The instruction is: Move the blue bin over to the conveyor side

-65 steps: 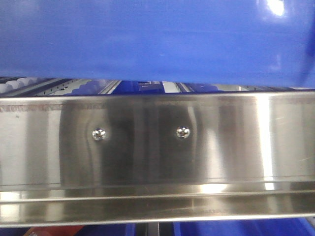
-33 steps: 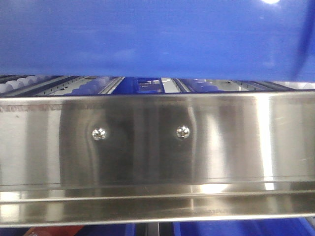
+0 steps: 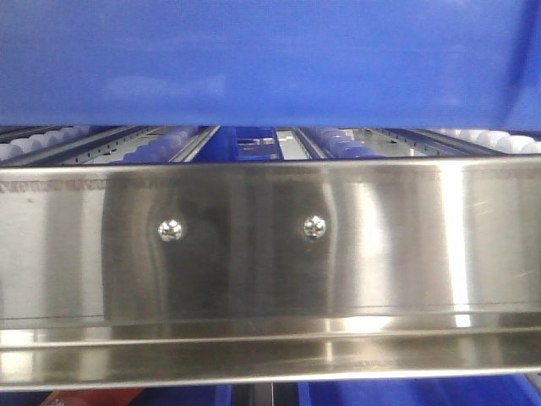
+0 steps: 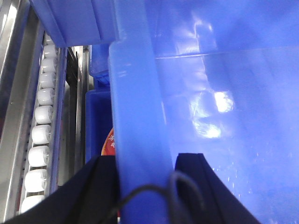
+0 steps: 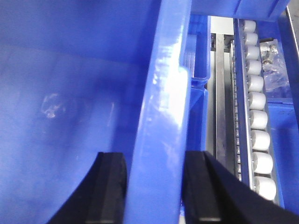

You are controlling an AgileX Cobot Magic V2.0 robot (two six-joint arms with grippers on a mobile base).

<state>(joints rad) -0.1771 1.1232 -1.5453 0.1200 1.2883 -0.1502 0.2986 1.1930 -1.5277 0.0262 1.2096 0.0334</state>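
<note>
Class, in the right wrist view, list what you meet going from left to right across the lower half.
First black finger → blue bin rim → second black finger → steel rail → white rollers.

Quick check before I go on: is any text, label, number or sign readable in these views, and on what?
No text is legible in any view.
Glossy royal-blue plastic bin: no print on the walls or rim shown.
Shiny steel rail: faint reddish marks along its top-left edge, too blurred to read.
Red item beside the bin's rim, left wrist view: pale markings, too small to read.
</note>
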